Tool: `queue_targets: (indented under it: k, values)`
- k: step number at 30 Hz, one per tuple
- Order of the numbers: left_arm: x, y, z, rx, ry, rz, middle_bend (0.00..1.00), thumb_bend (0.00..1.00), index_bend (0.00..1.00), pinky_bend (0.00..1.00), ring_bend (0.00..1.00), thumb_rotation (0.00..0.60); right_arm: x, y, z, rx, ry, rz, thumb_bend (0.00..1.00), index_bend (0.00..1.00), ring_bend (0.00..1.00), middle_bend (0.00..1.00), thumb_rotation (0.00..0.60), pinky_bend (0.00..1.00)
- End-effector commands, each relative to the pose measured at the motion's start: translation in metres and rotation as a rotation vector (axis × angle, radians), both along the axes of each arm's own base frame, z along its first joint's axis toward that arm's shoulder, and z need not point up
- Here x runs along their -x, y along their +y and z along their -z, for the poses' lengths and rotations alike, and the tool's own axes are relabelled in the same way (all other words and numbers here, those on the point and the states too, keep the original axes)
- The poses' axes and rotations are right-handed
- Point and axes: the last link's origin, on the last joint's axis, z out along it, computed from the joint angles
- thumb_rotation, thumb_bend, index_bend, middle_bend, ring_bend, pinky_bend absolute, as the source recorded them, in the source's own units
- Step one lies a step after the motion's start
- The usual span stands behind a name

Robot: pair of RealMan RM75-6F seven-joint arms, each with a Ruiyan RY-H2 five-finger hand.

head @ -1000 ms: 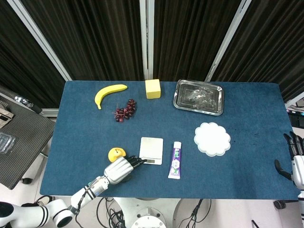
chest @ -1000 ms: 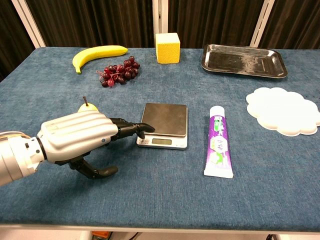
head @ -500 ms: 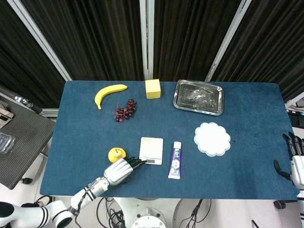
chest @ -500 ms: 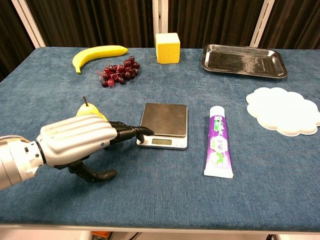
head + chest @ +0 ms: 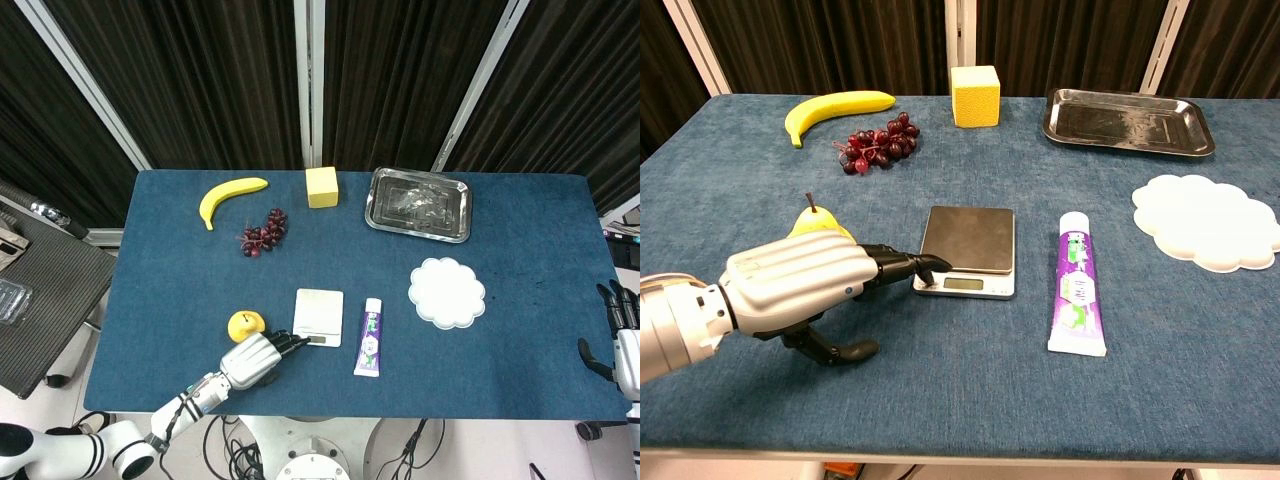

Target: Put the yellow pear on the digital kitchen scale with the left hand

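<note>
One yellow pear (image 5: 820, 222), sitting on the table just left of the one digital kitchen scale (image 5: 969, 250). Looks light, hard and smooth, maybe slippery; best held around the fat belly, not the thin stem. Left hand (image 5: 800, 285) right beside it, fingers apart, holding nothing. Right hand (image 5: 624, 340) far off, empty too.

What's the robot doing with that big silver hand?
The left hand is low over the table, holding nothing, with its fingers stretched out toward the digital kitchen scale. The yellow pear stands on the table just behind the hand. The scale has nothing on it yet. The right hand waits at the right table edge.
</note>
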Motion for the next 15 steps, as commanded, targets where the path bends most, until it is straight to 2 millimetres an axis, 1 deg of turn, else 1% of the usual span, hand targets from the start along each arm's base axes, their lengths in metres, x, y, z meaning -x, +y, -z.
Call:
queue_targets:
  k: [1,8,15]
  values:
    - [0.001,0.0,-0.0006,-0.002,0.003,-0.002,0.17,0.36,0.08,0.47,0.2,0.6,-0.0001,-0.0001,0.0002,-0.001,0.0,-0.001,0.29,0.0,0.0,0.0,0.6,0.0]
    - [0.0061,0.0004,-0.0027,-0.008,0.011,-0.011,0.17,0.36,0.08,0.47,0.2,0.6,0.0003,-0.0003,0.0007,-0.004,0.002,0.001,0.29,0.0,0.0,0.0,0.6,0.0]
    - [0.0048,0.0021,-0.0083,-0.019,-0.015,-0.013,0.17,0.36,0.08,0.47,0.2,0.6,-0.0015,-0.0017,0.0012,-0.005,0.005,-0.002,0.29,0.0,0.0,0.0,0.6,0.0]
